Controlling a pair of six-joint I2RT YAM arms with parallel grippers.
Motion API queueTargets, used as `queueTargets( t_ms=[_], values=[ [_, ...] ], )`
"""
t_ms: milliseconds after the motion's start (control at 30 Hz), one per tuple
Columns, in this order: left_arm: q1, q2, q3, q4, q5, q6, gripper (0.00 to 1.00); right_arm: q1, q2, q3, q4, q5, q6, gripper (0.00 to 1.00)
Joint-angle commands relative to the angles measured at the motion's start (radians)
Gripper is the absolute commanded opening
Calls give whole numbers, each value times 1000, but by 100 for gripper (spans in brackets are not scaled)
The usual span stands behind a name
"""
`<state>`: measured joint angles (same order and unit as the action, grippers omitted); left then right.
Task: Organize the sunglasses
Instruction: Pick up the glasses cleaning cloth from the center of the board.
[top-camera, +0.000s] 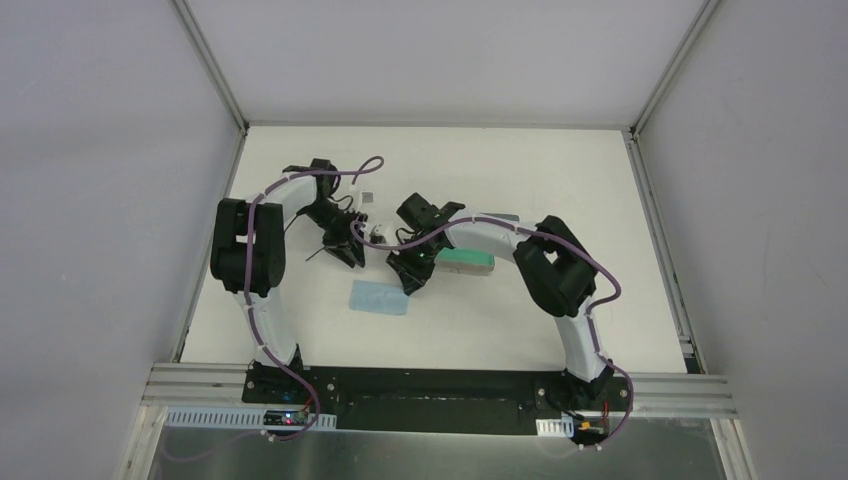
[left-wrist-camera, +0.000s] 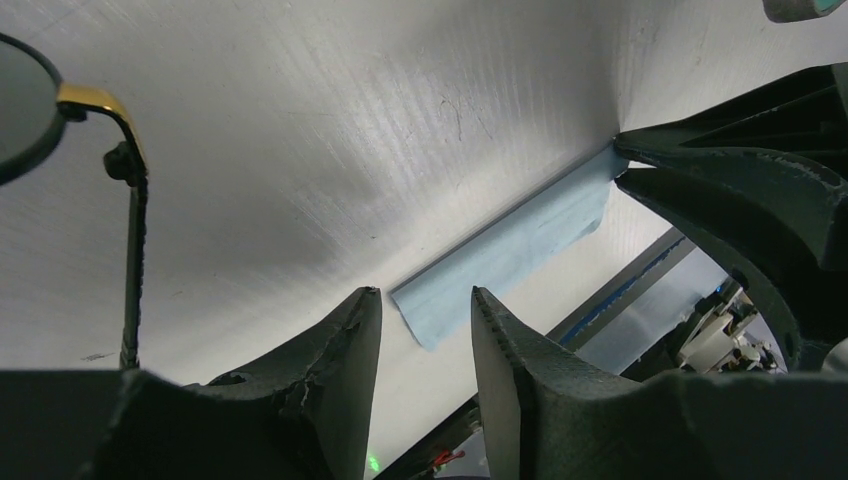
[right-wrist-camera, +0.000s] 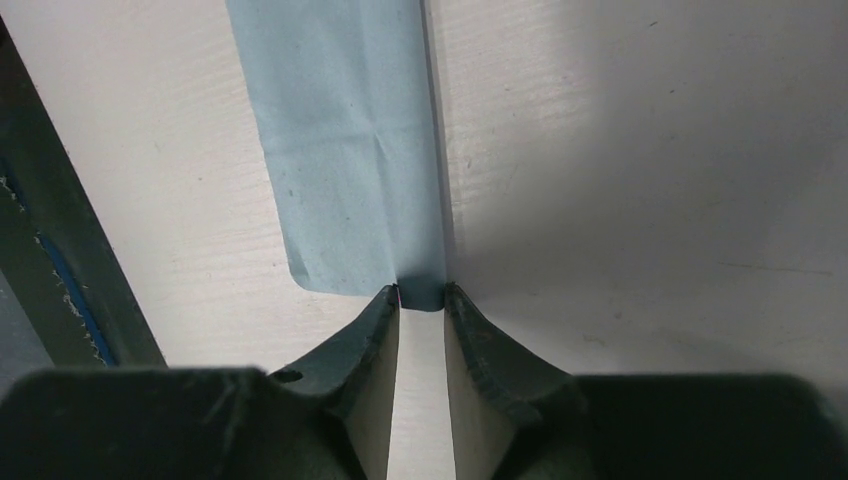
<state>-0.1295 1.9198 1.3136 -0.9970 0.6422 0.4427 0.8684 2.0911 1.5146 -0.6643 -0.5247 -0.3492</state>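
White table; sunglasses lens only in left wrist view; left jaws apart, right jaws ajar at cloth.

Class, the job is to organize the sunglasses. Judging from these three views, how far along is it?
Done: nothing shows as finished. In hand: nothing is gripped. The right gripper, narrowly open, has its tips at the edge of the blue cloth. The left gripper is open, with one pair of sunglasses beside it. Left: putting the sunglasses away; only this pair shows.
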Motion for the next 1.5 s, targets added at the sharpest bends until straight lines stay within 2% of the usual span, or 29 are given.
queueTargets(
  t_ms=[0, 333, 533, 900, 1133, 1267, 1400, 1467],
  values=[
    [3, -10, -5, 20, 31, 23, 39, 6, 11, 34, 3, -48, -11, 26],
    [4, -21, -33, 30, 37, 69, 41, -4, 35, 59, 24, 2, 15, 17],
    [4, -32, -64, 49, 47, 143, 42, -22, 38, 69, 25, 14, 16, 0],
    [3, -39, -125, 51, 121, 282, 39, -39, 17, 36, 27, 14, 4, 0],
    [2, -32, -144, 51, 120, 318, 31, -39, 27, 47, 30, 14, 10, 0],
    [2, -28, -149, 51, 115, 326, 19, -38, 25, 47, 30, 13, 10, 0],
    [2, -24, -137, 51, 132, 312, 2, -39, 20, 56, 28, 8, 15, 0],
    [2, -24, -120, 50, 134, 297, 0, -38, 11, 68, 22, 9, 14, 0]
  ],
)
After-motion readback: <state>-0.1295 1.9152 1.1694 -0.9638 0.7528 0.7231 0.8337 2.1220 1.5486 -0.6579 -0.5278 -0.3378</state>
